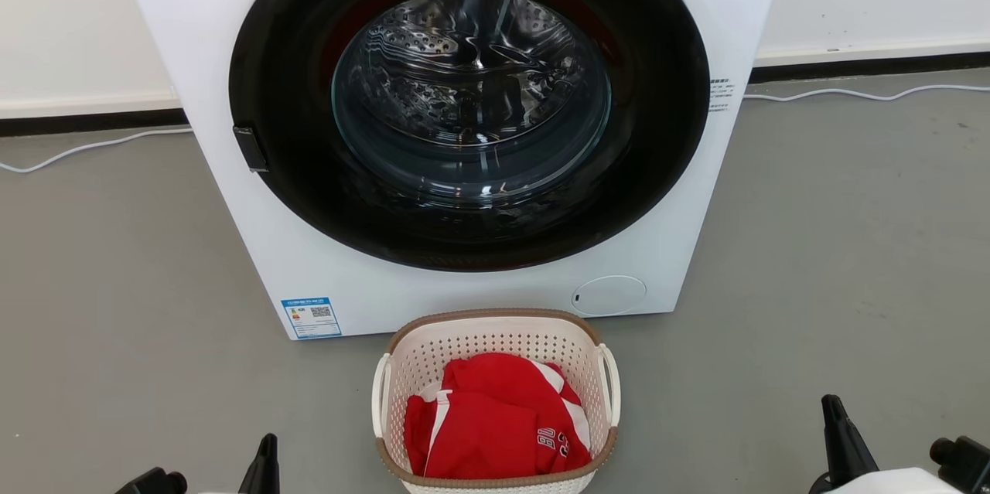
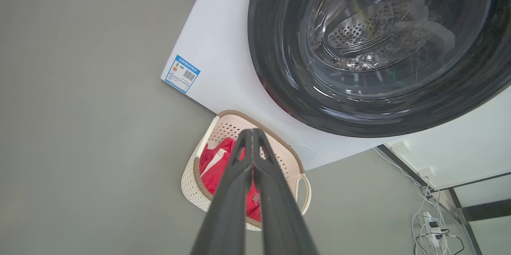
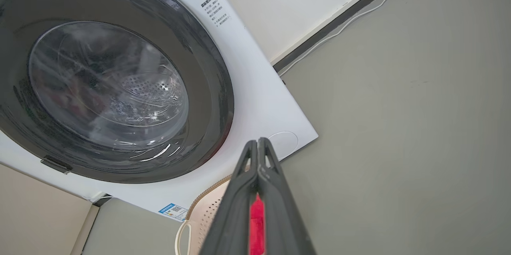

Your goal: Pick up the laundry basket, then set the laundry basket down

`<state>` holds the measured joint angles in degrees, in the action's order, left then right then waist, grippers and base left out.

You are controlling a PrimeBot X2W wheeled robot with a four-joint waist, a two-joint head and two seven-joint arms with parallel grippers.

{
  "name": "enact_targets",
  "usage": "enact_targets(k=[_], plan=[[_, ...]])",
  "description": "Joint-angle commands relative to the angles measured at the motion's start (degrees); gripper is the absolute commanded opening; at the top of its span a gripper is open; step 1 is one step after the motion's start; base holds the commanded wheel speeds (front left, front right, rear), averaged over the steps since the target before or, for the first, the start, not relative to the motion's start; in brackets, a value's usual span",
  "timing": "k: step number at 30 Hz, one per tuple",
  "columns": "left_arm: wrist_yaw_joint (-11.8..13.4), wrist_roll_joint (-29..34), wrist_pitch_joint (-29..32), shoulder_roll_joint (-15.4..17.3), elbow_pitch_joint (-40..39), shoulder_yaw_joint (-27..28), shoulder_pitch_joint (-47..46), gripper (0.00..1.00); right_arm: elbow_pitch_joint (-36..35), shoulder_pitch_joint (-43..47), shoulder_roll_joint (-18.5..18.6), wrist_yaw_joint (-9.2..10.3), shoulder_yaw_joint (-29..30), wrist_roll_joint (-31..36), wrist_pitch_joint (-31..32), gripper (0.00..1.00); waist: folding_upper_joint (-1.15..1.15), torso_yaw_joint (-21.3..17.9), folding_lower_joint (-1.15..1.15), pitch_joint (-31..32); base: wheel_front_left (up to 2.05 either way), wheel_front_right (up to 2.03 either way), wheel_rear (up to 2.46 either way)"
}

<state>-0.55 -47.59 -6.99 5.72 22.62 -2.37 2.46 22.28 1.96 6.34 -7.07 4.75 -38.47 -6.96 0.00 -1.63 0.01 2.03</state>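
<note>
My left gripper [image 2: 252, 132] is clenched, fingers pressed flat together with nothing between them. My right gripper [image 3: 258, 141] is the same, clamped on itself and empty. In the head view both sit low at the bottom corners, well apart from each other, above the grey floor [image 1: 835, 247].

Between them, a bit further out, the laundry basket [image 1: 495, 341] stands upright on the floor, touched by neither gripper. It has a brown rim and white handles on both sides. A crumpled red garment [image 1: 495, 417] with white stripes lies inside, filling most of the bottom.

Just behind the basket is the white washing machine [image 1: 232, 30]; I cannot tell whether the basket's far rim touches it. A blue sticker [image 1: 311, 316] sits at its lower corner on my left. The round dark door [image 1: 464, 239] is shut, and the metal drum [image 1: 472, 69] shows through the glass.

A white cable [image 1: 851, 94] runs along the floor by the pale wall [image 1: 69, 15] at the back.
</note>
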Motion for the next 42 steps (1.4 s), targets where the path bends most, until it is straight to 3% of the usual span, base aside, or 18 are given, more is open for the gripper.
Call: enact_targets(k=[1, 42], plan=[[-0.5, -1.4, 0.2, 0.4, -1.7, 1.1, -3.4, 0.0, -2.0, -3.5, 0.5, -0.15, -0.2, -1.4, 0.5, 0.0, 0.0, 0.0, -0.01, 0.0, 0.0, 0.0, 0.0], [-4.1, -26.0, 7.8, -1.4, -5.6, 5.5, -6.4, 0.0, -5.6, -6.2, -1.8, -0.3, 0.9, -31.2, 7.9, 0.0, 0.0, 0.9, -0.01, -1.3, 0.0, 0.0, 0.0]])
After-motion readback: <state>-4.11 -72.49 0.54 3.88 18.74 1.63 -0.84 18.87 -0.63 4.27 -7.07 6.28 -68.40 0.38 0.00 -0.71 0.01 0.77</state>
